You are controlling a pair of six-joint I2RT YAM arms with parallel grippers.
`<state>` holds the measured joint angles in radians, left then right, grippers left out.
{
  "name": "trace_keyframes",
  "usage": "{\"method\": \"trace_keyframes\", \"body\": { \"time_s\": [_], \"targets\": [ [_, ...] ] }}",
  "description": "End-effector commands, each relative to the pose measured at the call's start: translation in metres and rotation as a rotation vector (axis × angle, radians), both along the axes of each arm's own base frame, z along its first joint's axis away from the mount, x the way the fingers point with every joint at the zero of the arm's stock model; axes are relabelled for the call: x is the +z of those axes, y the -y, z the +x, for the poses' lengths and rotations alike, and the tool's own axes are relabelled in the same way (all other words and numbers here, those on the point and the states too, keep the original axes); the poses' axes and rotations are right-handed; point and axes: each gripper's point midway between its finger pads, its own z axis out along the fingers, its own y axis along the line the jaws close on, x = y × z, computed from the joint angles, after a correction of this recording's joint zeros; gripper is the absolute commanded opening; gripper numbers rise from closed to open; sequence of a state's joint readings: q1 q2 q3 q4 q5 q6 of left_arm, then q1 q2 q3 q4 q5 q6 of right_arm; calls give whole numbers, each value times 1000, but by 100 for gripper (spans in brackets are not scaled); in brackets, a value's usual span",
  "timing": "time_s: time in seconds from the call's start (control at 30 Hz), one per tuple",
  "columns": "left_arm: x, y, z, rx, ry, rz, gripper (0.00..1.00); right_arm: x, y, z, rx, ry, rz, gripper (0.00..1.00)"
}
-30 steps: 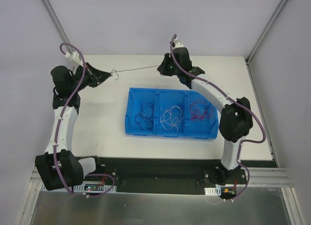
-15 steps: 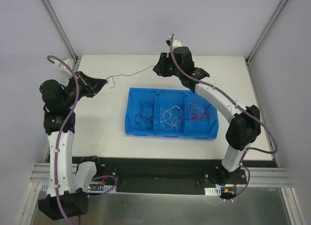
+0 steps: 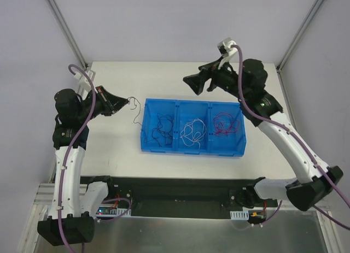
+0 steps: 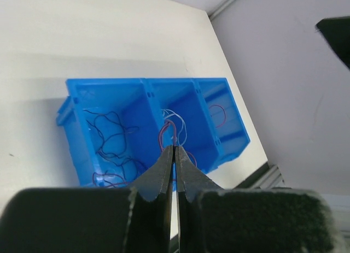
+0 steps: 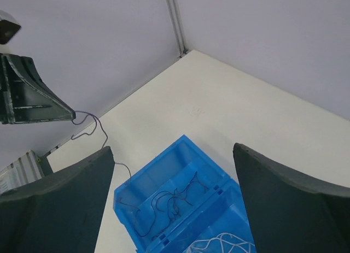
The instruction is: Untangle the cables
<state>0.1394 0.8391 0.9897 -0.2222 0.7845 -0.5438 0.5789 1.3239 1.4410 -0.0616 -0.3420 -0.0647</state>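
Note:
A single dark cable hangs from my left gripper, which is shut on its upper end, left of the blue bin. The cable curls down to the bin's left corner. In the left wrist view the jaws are pressed together with a thin wire leaving the tips. My right gripper hovers above the bin's far side, open and empty; its fingers stand wide apart. The bin holds dark cables on the left, white cables in the middle and red cables on the right.
The bin has three compartments and sits mid-table on the white tabletop. Grey walls and slanted metal posts close in the back and sides. A black rail runs along the near edge.
The right gripper opened and let go of the dark cable, then lifted and swung right. The cable, stretched between both grippers before, now dangles from the left gripper, which came nearer the bin.

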Motion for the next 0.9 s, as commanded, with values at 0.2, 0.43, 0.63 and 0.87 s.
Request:
{"method": "trace_keyframes", "body": {
  "time_s": [0.2, 0.43, 0.63, 0.87],
  "targets": [
    [-21, 50, -9, -137, -57, 18, 0, 22, 58, 13, -172, 135, 33, 94],
    [-64, 72, 5, -146, -175, 68, 0, 15, 74, 27, -218, 87, 51, 94],
    [-108, 89, 19, -136, -286, 148, 0, 11, 91, 34, -269, 80, 58, 94],
    [-170, 101, 21, -103, -408, 283, 12, 4, 102, 43, -299, 50, 67, 94]
  ]
}}
